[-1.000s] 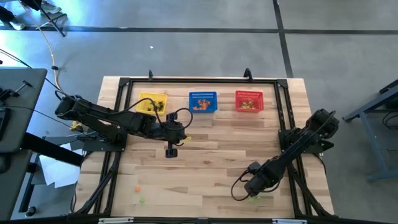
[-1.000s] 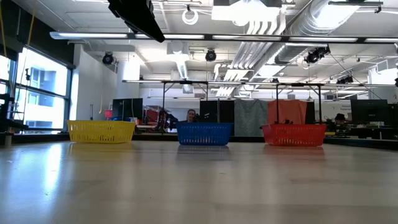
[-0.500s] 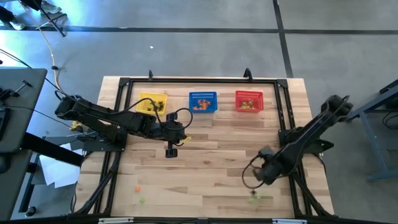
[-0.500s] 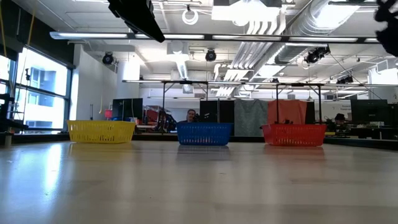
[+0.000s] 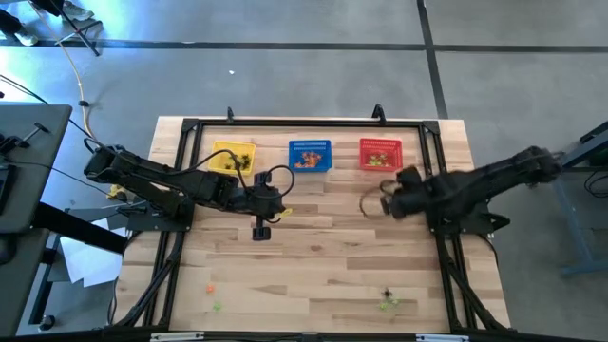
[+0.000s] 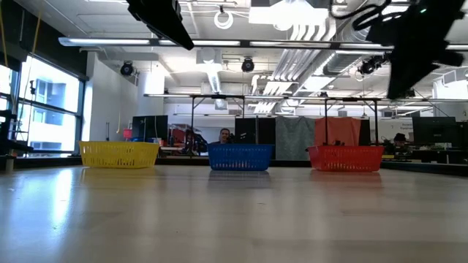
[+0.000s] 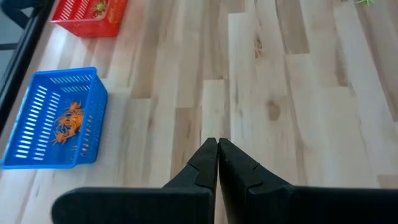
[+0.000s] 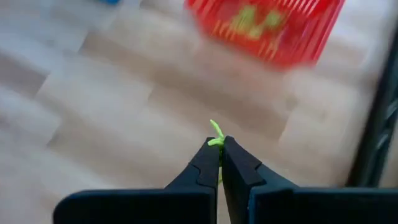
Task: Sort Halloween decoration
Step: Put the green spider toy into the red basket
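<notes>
Baskets line the far side of the table (image 5: 313, 247) in the high view: yellow basket (image 5: 233, 158), blue basket (image 5: 310, 155), red basket (image 5: 380, 154). Just before the red one hangs the right gripper (image 5: 385, 201); the left gripper (image 5: 261, 229) waits mid-table, below the yellow basket.

Left wrist view: fingers pressed together, empty.

Right wrist view: fingertips (image 8: 211, 155) pinch a light green trinket (image 8: 216, 136), red basket ahead holding more green ones.

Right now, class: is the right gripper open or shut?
Shut. In the right wrist view the right gripper has its fingertips pressed together on a light green trinket, short of the red basket.
</notes>
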Controlling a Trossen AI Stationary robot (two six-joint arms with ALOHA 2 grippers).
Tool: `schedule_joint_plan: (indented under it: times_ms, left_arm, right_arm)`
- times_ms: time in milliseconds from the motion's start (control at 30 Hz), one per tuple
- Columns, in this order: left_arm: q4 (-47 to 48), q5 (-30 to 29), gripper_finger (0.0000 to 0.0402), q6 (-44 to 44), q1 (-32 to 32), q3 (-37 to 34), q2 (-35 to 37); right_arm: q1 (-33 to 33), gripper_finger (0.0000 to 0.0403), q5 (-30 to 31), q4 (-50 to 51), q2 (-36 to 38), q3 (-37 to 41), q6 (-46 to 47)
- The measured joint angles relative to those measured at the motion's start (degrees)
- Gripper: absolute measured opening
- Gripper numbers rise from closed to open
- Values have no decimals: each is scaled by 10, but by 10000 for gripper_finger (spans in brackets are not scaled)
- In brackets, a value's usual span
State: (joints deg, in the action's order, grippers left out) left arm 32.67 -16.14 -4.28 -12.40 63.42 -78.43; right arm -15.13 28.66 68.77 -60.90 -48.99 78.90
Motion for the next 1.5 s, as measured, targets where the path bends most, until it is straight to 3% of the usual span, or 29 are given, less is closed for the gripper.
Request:
schedule_joint_plan:
  times_ms: [167, 300, 533, 967, 1500]
  left_arm:
    - [0, -29, 0, 0, 0, 0, 0]
    - [0, -46, 0, 0, 0, 0, 0]
    - [0, -47, 0, -2, 0, 0, 0]
    - [1, -47, 0, -1, 0, 0, 0]
    - [1, -47, 0, -2, 0, 0, 0]
  right_arm:
    - [169, 0, 11, -67, -1, 0, -208]
    - [289, 0, -16, -167, -9, 0, -357]
    - [422, 0, -93, -249, -33, -1, -469]
    - [451, 6, -109, -251, -55, -1, -494]
    - [451, 136, -117, -247, -55, -1, -494]
